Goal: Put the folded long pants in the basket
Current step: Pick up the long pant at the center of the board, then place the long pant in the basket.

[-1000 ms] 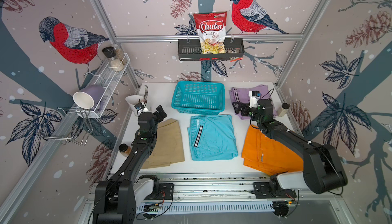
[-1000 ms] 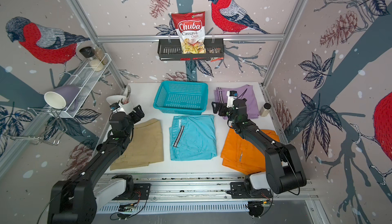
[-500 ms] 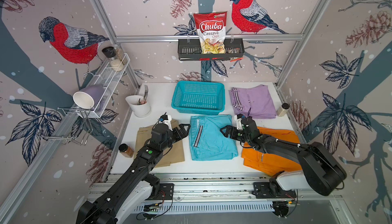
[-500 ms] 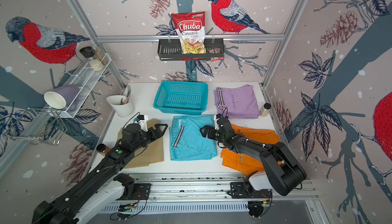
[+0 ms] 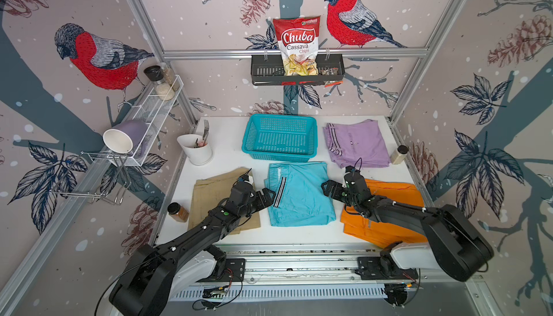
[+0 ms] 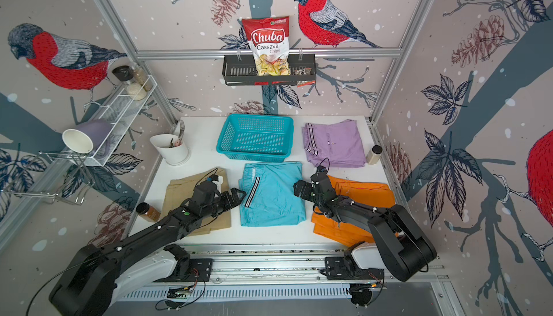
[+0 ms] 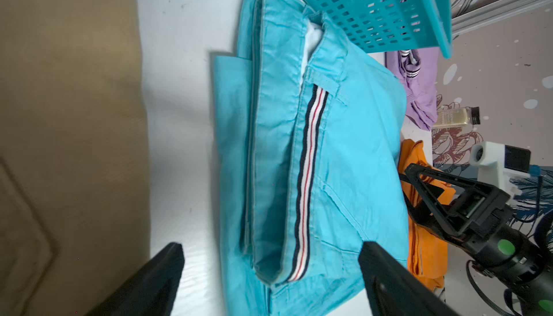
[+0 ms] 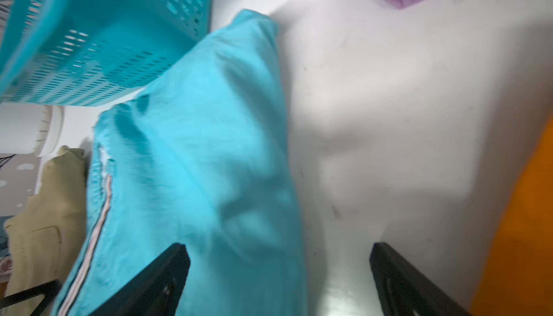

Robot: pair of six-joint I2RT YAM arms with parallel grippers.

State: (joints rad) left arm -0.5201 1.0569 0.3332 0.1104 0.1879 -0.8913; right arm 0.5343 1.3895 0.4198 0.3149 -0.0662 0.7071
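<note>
Basket (image 5: 278,157) sits at 12 o'clock on the bench (image 5: 227,153); blue pants (image 5: 299,198) lie flat just at its 6 o'clock. I have the left hand (image 5: 270,197) wide at their 9 o'clock edge, the right hand (image 5: 325,189) wide at 3 o'clock, both holding nothing. Tan pants (image 5: 209,195) at 9, orange pants (image 5: 401,193) at 3, lilac pants (image 5: 359,144) at 1.

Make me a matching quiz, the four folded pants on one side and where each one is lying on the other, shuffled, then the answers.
1. khaki pants
2. sky-blue pants
3. orange pants
4. lilac pants

A. directly in front of the basket
B. partly under the right arm
C. beside the basket, at the back
D. partly under the left arm

Pairs: 1-D, 2-A, 3-B, 4-C
</note>
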